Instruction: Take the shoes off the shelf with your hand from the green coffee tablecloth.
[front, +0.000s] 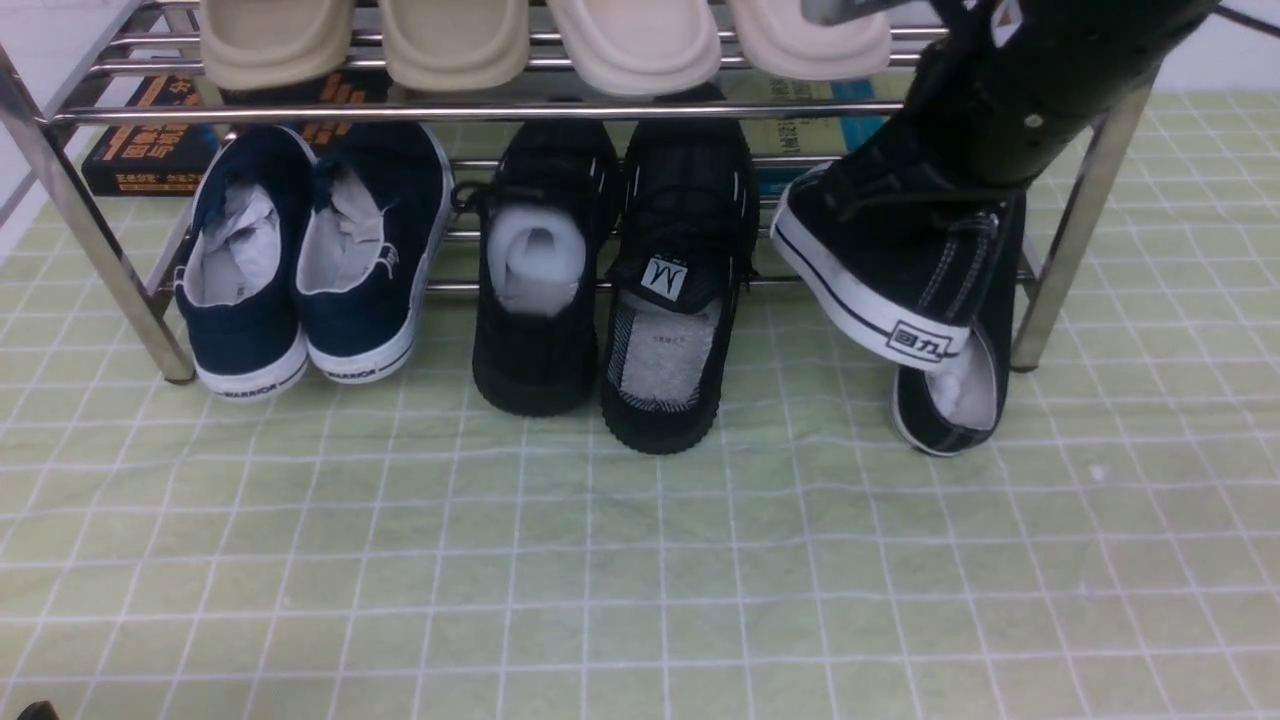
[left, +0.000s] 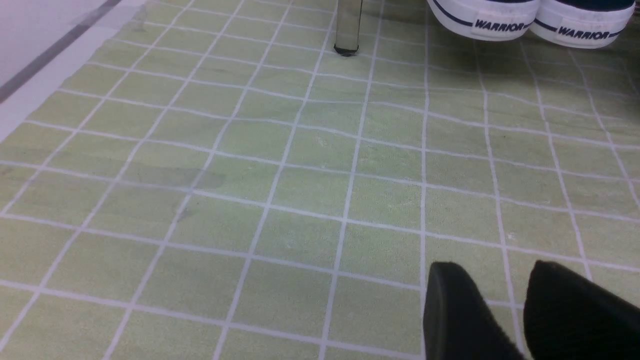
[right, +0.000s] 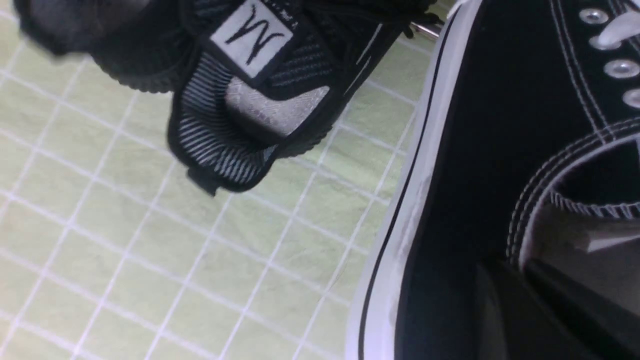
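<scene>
Underfoot, the green tablecloth covers nearly everything in sight, pale green with thin white lines in squares, a little wrinkled; in the left wrist view its edge gives way to a pale bare surface with a grey strip across it. The chrome shelf stands on the cloth at the far side; beige slippers sit on its upper rails, and books lie behind its lower tier. Navy slip-ons and black mesh sneakers rest on the lower tier, heels jutting out above the cloth. At the shelf's right end are the black canvas shoes; one is raised and tilted, its heel clear of the cloth, while the other lies beneath it with its heel jutting out above the cloth, beside the shelf's right leg. The right arm reaches down to the raised shoe; the right gripper is clamped over that shoe's heel collar. The left gripper hangs over bare cloth near the slip-ons, its fingers parted and holding nothing.
</scene>
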